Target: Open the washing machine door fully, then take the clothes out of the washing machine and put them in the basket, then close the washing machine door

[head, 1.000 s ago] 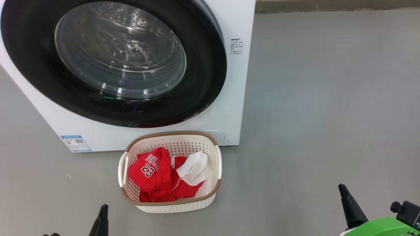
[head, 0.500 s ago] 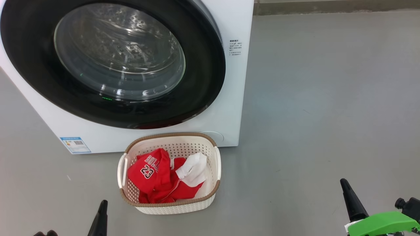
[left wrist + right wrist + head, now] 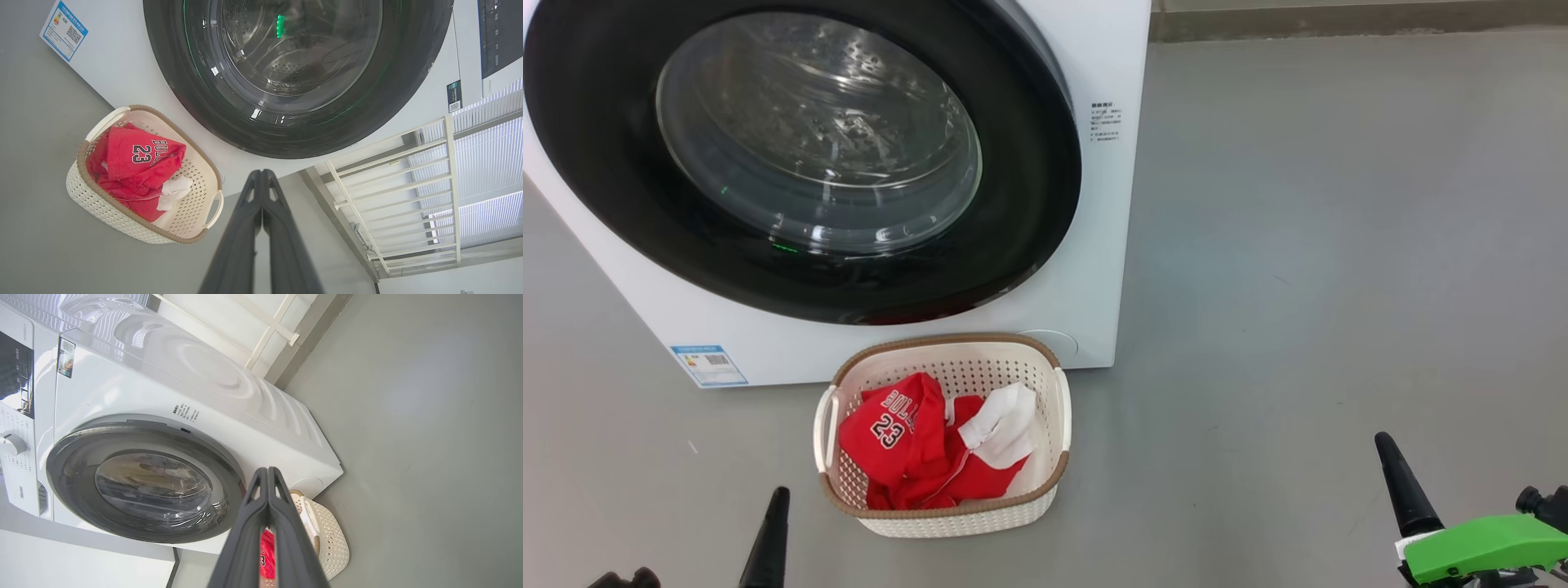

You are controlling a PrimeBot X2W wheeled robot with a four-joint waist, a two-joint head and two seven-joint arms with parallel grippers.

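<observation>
The white washing machine (image 3: 1094, 269) fills the upper left of the head view, and its black-rimmed glass door (image 3: 1029, 180) lies flush against the front. On the floor before it stands the cream basket (image 3: 952, 514) holding the red clothes (image 3: 894, 445), a "BULLS 23" jersey with a white part. My left gripper (image 3: 778, 500) is low at the bottom left, shut and empty, short of the basket. Off at the bottom right, my right gripper (image 3: 1384, 445) is shut and empty too. The wrist views show each pair of fingers pressed together (image 3: 261, 175) (image 3: 267, 473), with the door (image 3: 400, 81) (image 3: 73, 490) beyond.
Grey floor (image 3: 1339, 245) spreads to the right of the machine up to a skirting edge at the back. A white railing (image 3: 392, 171) and blinds stand beside the machine in the left wrist view. A blue label (image 3: 709, 365) sits low on the machine's front.
The whole head view has shifted slightly, so the camera moved. My right gripper has risen a little in the view. Basket, clothes and door are as before.
</observation>
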